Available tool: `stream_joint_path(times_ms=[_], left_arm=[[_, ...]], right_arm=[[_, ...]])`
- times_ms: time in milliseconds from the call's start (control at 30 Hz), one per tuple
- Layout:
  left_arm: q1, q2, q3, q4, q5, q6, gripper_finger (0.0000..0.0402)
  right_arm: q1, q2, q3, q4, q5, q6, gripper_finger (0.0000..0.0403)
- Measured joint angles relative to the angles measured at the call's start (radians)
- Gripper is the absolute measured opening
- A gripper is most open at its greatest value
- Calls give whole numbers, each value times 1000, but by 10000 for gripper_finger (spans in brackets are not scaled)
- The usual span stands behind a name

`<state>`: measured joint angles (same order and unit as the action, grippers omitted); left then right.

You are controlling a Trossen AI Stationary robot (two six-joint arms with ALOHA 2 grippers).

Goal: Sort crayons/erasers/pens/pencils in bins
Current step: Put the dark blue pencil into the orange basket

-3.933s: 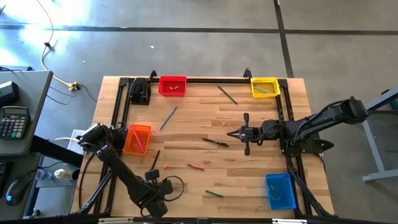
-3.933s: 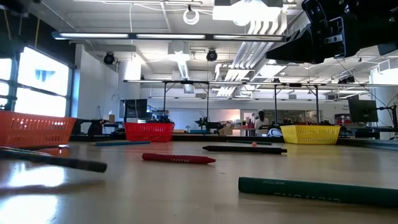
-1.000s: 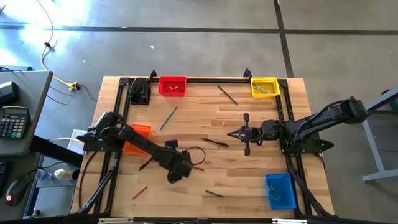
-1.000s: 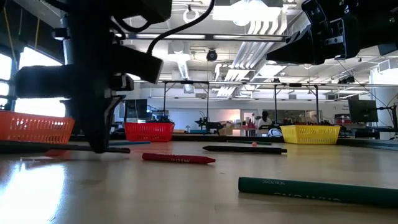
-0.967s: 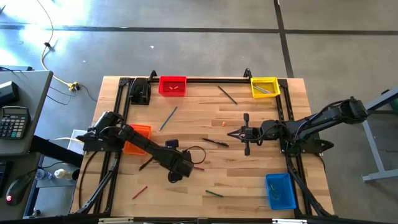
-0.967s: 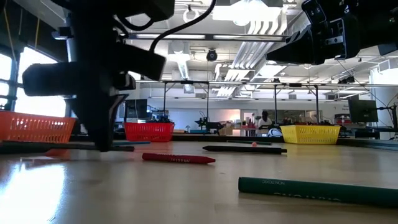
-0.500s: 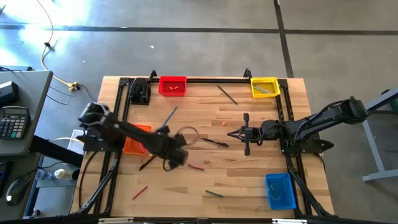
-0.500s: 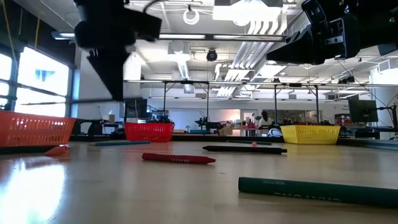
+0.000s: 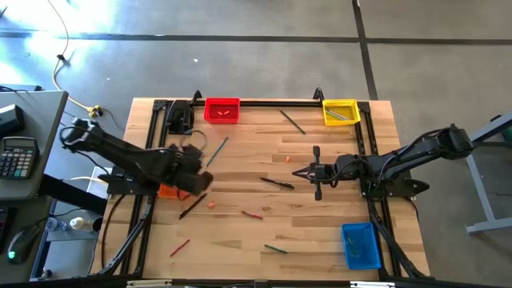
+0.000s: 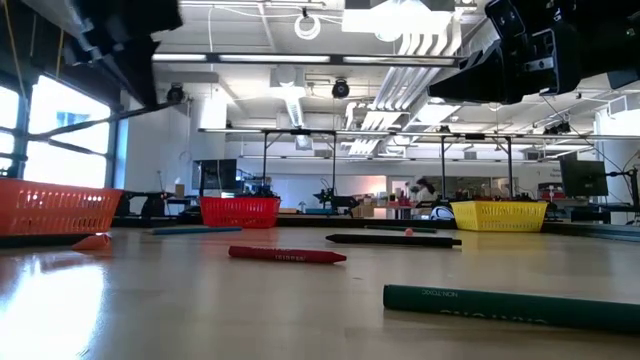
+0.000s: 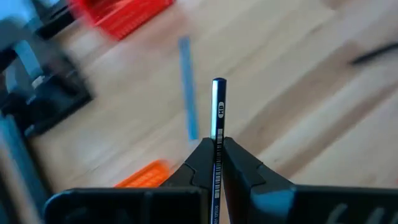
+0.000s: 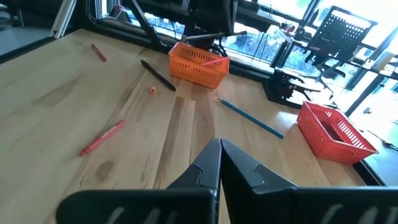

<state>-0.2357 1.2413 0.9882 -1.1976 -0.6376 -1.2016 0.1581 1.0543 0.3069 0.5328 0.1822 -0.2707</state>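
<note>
Left gripper is now lifted off the wood w/ a pencil clamped tight, hanging right beside the orange bin. Drop looks next imo. Right gripper idles shut mid-table.

Showing as two dark, near-black jointed arms, each built of slim links meeting at bulkier rounded joints. Carrying a thin black cable looping loose beside the left arm. Ending, on the right arm, in a short black crossbar set square across the wrist. Tapering at each wrist into two matte black wedge-shaped fingers with smooth, angular faces, rising from a wide, flat black body. Bearing no readable markings or visible screws.
</note>
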Motion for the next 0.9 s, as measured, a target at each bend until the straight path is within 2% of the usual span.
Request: stream_joint_path(times_ms=[200,367,633,900], left_arm=[[-10,-204,-187,27,-57,-189,5],[-10,-305,-290,37,-98,-291,5],[-10,-331,-385,50,-103,-391,5],[-42,-331,-406,51,-111,-446,5]], right_arm=[[0,-1,0,7,0,0,0],[0,-1,0,17,0,-1,0],[0,-1,0,10,-1,-1,0],[0,-1,0,9,-1,-1,0]])
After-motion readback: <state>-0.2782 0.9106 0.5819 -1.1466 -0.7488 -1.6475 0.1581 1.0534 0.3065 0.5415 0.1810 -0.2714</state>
